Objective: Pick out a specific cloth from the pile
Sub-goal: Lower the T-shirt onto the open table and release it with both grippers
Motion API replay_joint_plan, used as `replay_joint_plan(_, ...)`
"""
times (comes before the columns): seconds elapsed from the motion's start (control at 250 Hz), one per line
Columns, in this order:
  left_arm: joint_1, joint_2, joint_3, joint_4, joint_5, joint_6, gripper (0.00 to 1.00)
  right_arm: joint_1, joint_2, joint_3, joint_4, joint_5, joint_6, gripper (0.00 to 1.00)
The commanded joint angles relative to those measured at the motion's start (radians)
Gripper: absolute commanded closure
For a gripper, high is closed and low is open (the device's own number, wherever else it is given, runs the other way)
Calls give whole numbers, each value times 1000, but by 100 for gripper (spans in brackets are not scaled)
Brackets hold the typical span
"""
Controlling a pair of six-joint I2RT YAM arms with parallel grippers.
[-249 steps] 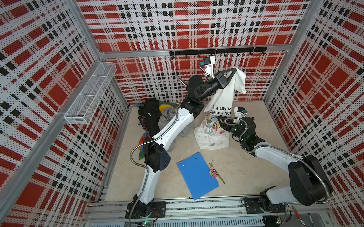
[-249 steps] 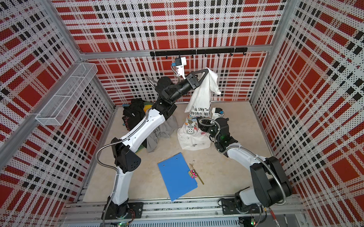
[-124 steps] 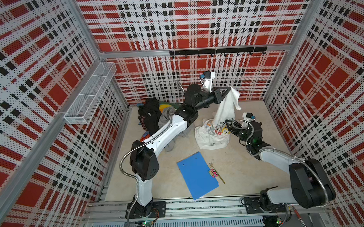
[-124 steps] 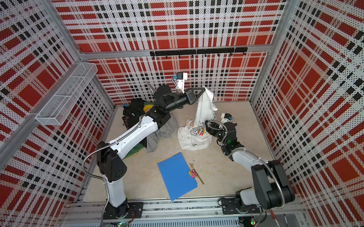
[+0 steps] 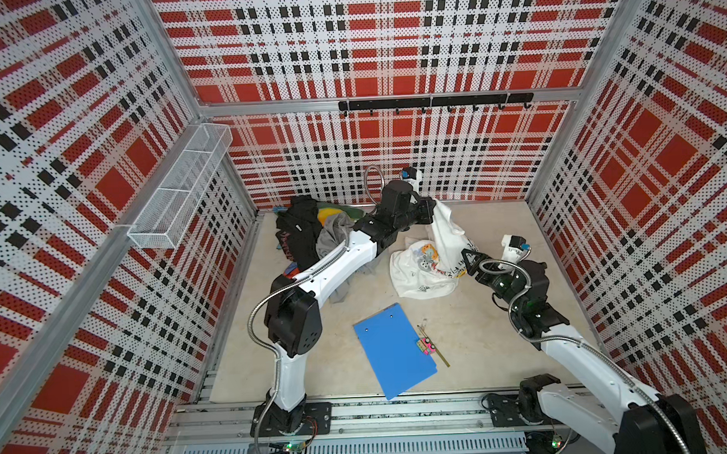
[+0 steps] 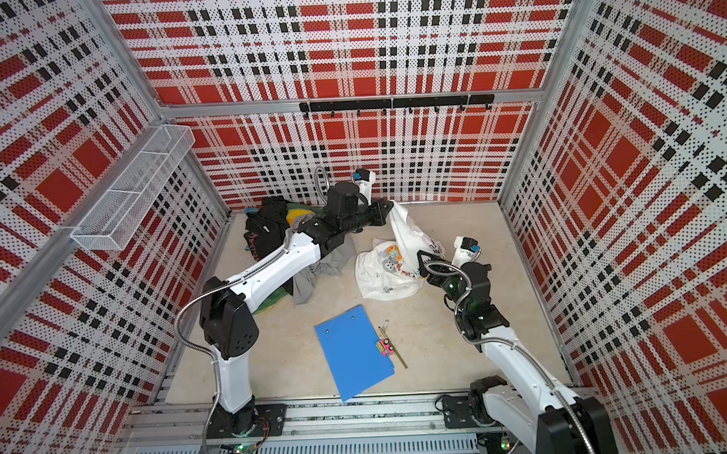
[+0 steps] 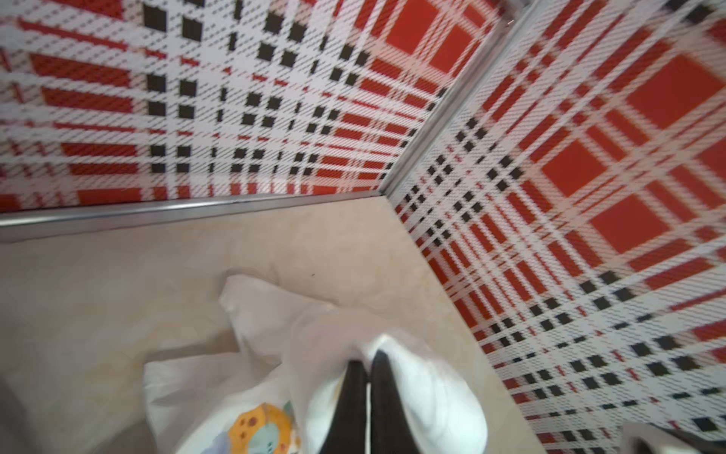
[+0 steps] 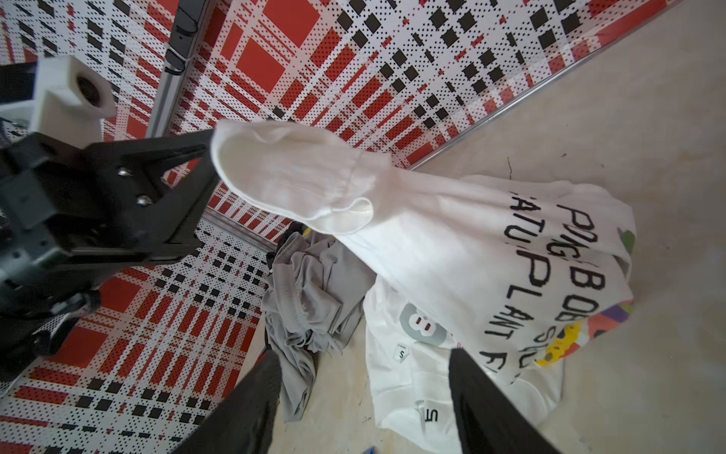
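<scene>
Lowered since a second ago, the shirt [image 5: 427,263] now lies mostly bunched on the floor [image 5: 482,336], just beside the pile [image 5: 312,238]. One sleeve hangs from the left gripper [image 5: 432,208], which is pinched tight on it. The right gripper [image 5: 463,264], wider than before, stands with jaws apart at the lettered fold, holding nothing. To finish well, I judge: settle the shirt clear of the grey garment [image 8: 314,291], then release the sleeve only once it is slack, so nothing drags back.
</scene>
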Motion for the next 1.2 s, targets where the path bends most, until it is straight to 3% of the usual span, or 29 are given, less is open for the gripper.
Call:
replay_joint_plan(0.0, 9, 19, -44, -85, -137, 46, 100, 3, -72, -9, -69, 47, -25, 26)
replay_joint_plan(0.22, 41, 107, -75, -139, -174, 16, 100, 4, -184, -10, -170, 78, -31, 24)
replay_joint_plan(0.576, -3, 273, -81, -144, -113, -53, 100, 4, -231, 5, -238, 83, -52, 20)
replay_joint_plan(0.864, -56, 286, -103, -58, -54, -141, 100, 3, -61, 81, -346, 97, -139, 17)
replay_joint_plan(1.041, -40, 175, -204, 64, -35, -150, 75, 3, 55, 117, -328, 62, -176, 16)
replay_joint_plan(1.133, -29, 87, -265, 124, -24, -141, 68, 2, 104, 149, -353, 63, -199, 14)
replay_joint_plan(1.197, -25, 21, -304, 150, -23, -118, 52, 6, 129, 170, -373, 77, -222, 11)
